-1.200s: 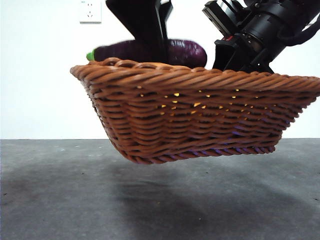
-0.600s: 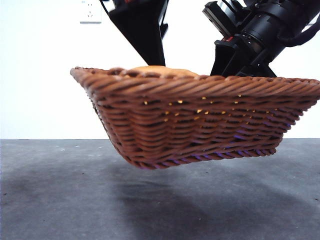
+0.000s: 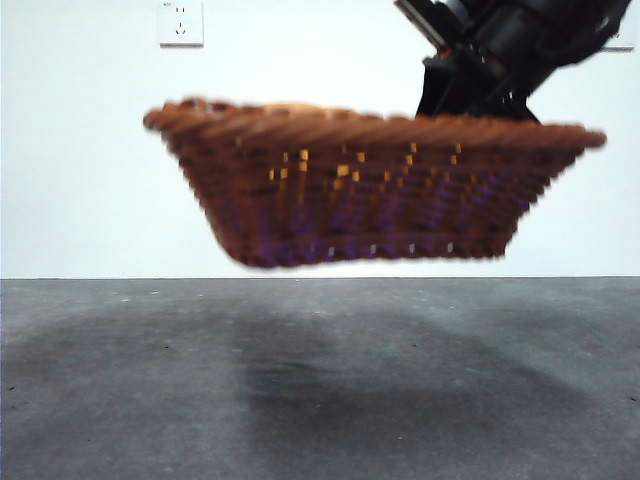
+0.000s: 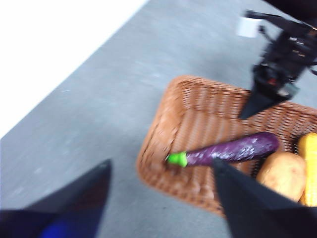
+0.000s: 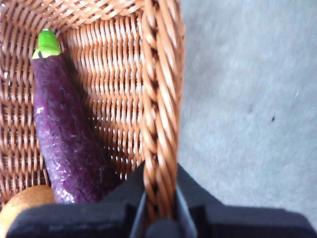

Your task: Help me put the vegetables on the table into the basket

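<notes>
The brown wicker basket hangs tilted in the air above the table, blurred. My right gripper comes from the top right and is shut on the basket's braided rim; in its wrist view, the right gripper straddles the rim. Inside lie the purple eggplant and the potato. In the left wrist view the basket holds the eggplant, the potato and the yellow corn. My left gripper is open and empty, high above the basket.
A white wall with a socket stands behind the table. The basket's shadow falls on the grey surface below it. The right arm shows at the basket's far rim in the left wrist view.
The eggplant went from above the rim down into the basket. The left arm has risen out of the front view. The basket has moved up, held by the right gripper.
</notes>
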Available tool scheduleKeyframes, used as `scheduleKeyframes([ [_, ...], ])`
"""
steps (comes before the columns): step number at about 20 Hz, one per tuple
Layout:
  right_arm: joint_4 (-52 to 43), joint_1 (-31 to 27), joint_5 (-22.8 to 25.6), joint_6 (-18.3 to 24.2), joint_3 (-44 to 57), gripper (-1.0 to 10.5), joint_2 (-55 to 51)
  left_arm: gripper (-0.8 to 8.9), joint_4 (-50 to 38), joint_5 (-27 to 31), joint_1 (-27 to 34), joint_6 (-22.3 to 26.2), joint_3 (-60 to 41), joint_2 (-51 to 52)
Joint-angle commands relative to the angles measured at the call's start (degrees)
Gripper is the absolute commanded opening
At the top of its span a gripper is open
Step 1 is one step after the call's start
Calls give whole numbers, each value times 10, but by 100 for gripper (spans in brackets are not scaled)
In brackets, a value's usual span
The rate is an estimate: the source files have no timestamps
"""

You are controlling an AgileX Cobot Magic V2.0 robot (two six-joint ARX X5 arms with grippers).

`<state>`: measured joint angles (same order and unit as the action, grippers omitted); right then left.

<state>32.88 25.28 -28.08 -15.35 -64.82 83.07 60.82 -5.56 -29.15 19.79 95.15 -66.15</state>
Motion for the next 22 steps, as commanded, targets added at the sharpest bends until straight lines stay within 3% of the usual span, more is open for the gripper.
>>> scheduleKeyframes([
  [1,26,0,13,7,-58,-12,-1,-6,1,-2,21,-18,-1,20],
  [4,99,-34,30,45,-151,-12,-1,-6,23,1,37,-30,-1,46],
  [6,131,-86,23,59,-193,-12,-1,-6,47,29,46,-34,-1,65],
  [10,183,-203,-2,111,-203,-12,1,-6,52,41,47,-48,-1,106],
  [13,181,-268,-12,122,-198,-12,11,-7,58,41,47,-53,-1,123],
  [15,179,-287,-31,131,-186,-12,31,-6,64,41,47,-57,-1,124],
  [22,117,-293,-16,145,-143,-12,145,-6,74,41,47,-57,-1,123],
])
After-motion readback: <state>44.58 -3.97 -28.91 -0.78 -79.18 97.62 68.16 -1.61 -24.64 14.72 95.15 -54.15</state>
